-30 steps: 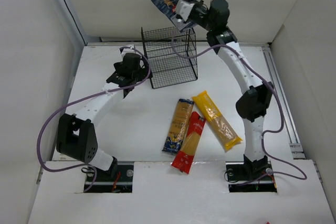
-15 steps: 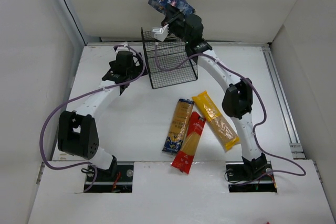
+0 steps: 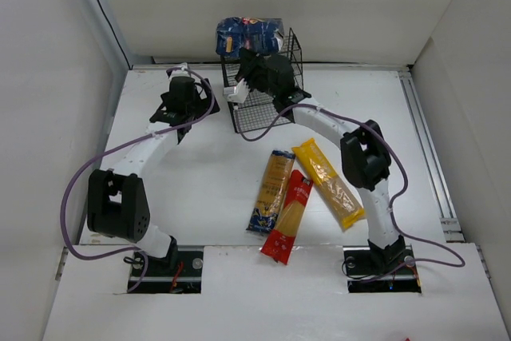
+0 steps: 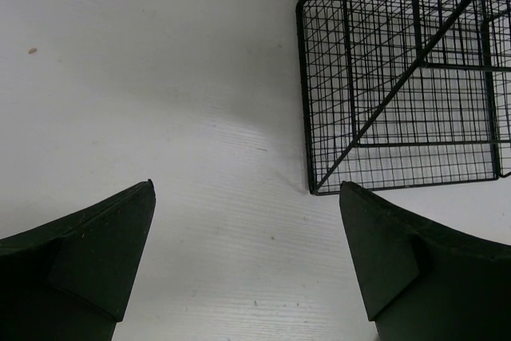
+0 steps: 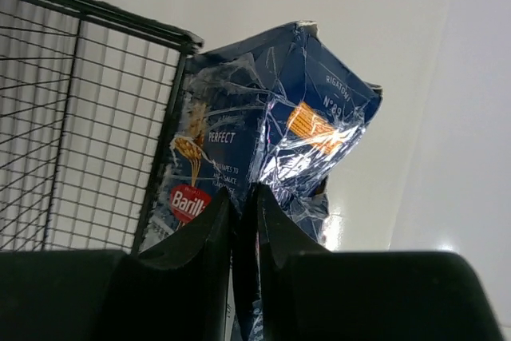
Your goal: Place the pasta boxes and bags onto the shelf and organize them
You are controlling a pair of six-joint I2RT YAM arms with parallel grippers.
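My right gripper (image 3: pixel 247 58) is shut on the dark blue pasta box (image 3: pixel 249 36), which is wrapped in shiny film and held level at the top back of the black wire shelf (image 3: pixel 267 95). In the right wrist view the jaws (image 5: pixel 243 193) pinch the box's (image 5: pixel 275 117) edge beside the shelf's top rim (image 5: pixel 88 17). My left gripper (image 3: pixel 177 95) is open and empty over the table, left of the shelf (image 4: pixel 399 77). The orange-tan bag (image 3: pixel 273 189), red bag (image 3: pixel 289 215) and yellow bag (image 3: pixel 329 181) lie side by side on the table in front.
White walls close in the table at the left, back and right. Purple cables loop from both arms. The right arm's elbow (image 3: pixel 363 157) hangs just right of the yellow bag.
My right arm has swung the blue box left and down, from high above the back of the shelf to level at its top. My left gripper has shifted slightly back and left.
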